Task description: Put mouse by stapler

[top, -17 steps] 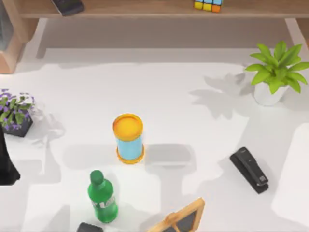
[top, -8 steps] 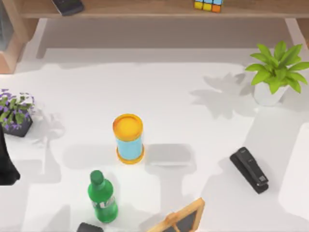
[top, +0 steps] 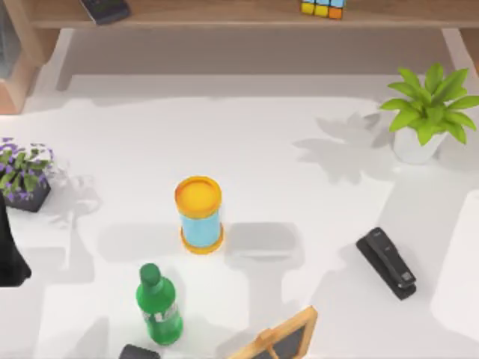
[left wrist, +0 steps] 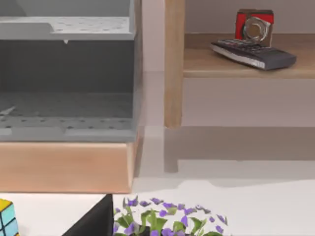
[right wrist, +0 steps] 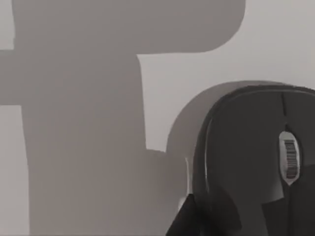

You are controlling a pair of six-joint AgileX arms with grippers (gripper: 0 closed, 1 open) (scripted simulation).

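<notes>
The mouse (right wrist: pixel 256 162), dark with a scroll wheel, lies on the white worktop (right wrist: pixel 275 44) right under my right wrist camera, and whether my right pincer is apart or together I cannot tell. The stapler (top: pixel 386 262) lies at the worktop's right near side, angled, well to the right of the yellow-lidded blue can (top: pixel 199 214) and the green bottle (top: pixel 158 305), with a green potted plant (top: pixel 428 112) farther back. My left arm (top: pixel 10 250) sits at the left edge beside the purple-flowered plant (top: pixel 24 173); its pincer's state I cannot tell.
</notes>
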